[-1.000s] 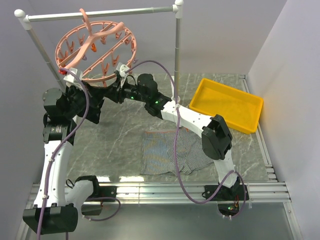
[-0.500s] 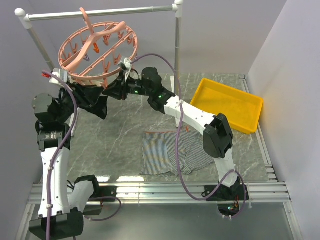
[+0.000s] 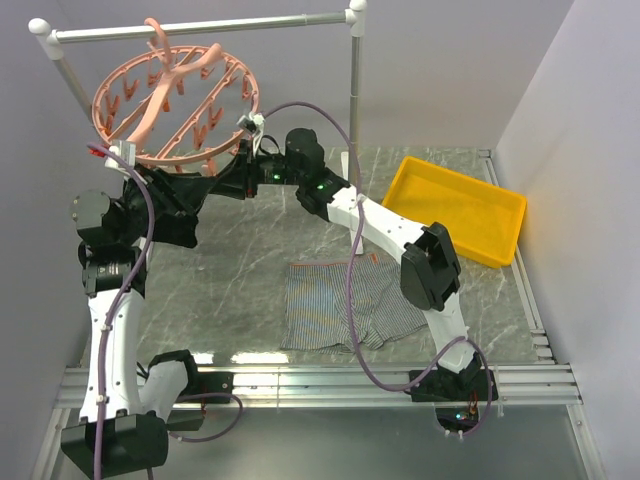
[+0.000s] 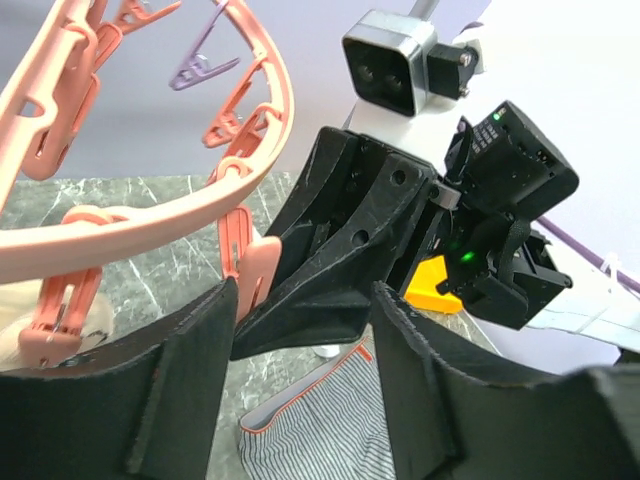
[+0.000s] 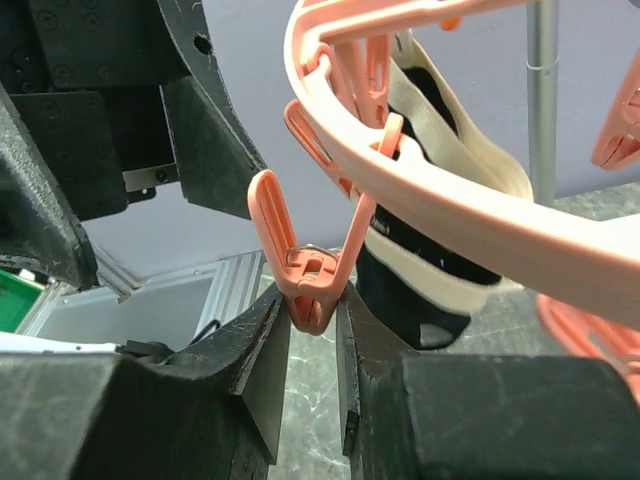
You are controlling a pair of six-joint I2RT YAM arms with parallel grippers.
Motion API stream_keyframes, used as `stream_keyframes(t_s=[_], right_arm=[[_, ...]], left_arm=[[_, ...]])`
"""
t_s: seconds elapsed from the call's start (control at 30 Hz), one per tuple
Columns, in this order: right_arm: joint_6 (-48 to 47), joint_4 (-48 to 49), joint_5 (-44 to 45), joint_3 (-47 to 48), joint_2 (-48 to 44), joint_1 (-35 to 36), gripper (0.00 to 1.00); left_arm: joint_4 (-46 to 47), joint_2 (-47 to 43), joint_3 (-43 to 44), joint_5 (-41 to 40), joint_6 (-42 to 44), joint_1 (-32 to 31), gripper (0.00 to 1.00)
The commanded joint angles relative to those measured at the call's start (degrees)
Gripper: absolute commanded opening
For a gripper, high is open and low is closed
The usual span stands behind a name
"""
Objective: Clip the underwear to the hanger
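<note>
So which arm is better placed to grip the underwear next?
Left, likely. The left fingers stand open and empty beside the hanger, while the right fingers pinch a pink clip on it; the underwear hangs at the hanger.

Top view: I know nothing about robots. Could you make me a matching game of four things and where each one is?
1 striped cloth
2 hanger
3 yellow tray
4 right claw

a hooked on the grey rail
b gripping a pink clip
c spread flat at the middle of the table
d at the table's far right corner

Pairs: 1-c, 2-a, 3-d, 4-b
</note>
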Motion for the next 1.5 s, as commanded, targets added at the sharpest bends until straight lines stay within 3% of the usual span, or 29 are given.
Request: stream_keyframes(t_s=[0.0,0.23,0.43,1.07,1.23,1.43,1.47], right_arm=[[0.3,1.9,1.1,-1.1,-2.1,-0.1,0.0],[-6.3,-2.6,13.8,-4.8,-5.6,1.1,0.0],[-14.0,-4.8,26.8,-7.2,-8.6,4.0,0.0],[-34.6,-5.4,55.1,-6.8,-8.0,14.8,0.0],[-35.4,-5.3,56.1,-6.6,-7.6,15.1,0.0],[-34.6,-5.6,53.5,-6.2,-7.5,15.1,0.0],[-34.2,-5.5,52.1,-6.4,-7.7,15.1,0.04]], left_arm=[[5.8,0.2,-0.4,-0.1,-2.0,0.3,0.6],[-0.4,0.2,2.2,-7.1,4.0,0.2,0.47],[-5.9,-1.7,3.6,-13.2,8.9,-1.0,0.44],[-11.6,-0.8,4.9,-24.6,12.3,-5.4,0.54],[-13.1,0.7,5.8,-30.0,11.8,-5.3,0.42],[-12.8,2.5,6.1,-29.3,10.8,-5.3,0.25],[-12.8,2.7,6.2,-29.3,10.7,-5.3,0.21]])
